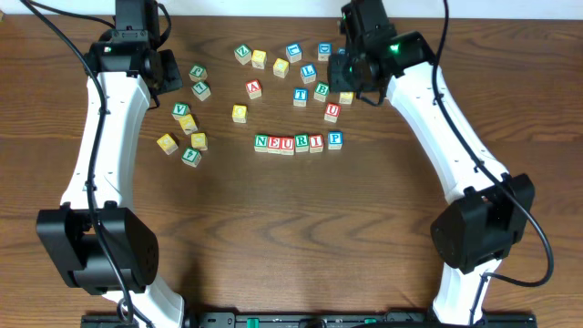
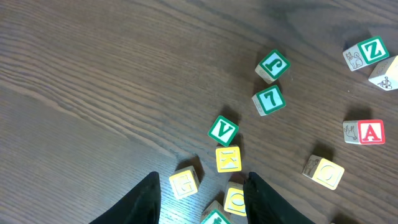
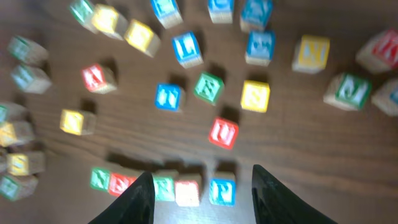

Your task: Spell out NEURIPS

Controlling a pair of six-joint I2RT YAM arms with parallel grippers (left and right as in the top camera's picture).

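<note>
Presently left fingers [image 2: 144,202] and right fingers [image 3: 138,200] both stand apart, empty, the NEURIP row [image 1: 300,143] unfinished.

This looks like a robotics lab bench, not a home or a shop. The left arm [image 1: 100,137] and the right arm [image 1: 437,137], both white and black, rise from bases at one edge of a dark wood-grain table [image 1: 273,237]. Black cables [image 1: 446,18] trail off them (a green status light [image 1: 394,47] glows on the right one). Small wooden alphabet cubes [image 1: 287,143] lie on the tabletop, some loose, some in a row.
</note>
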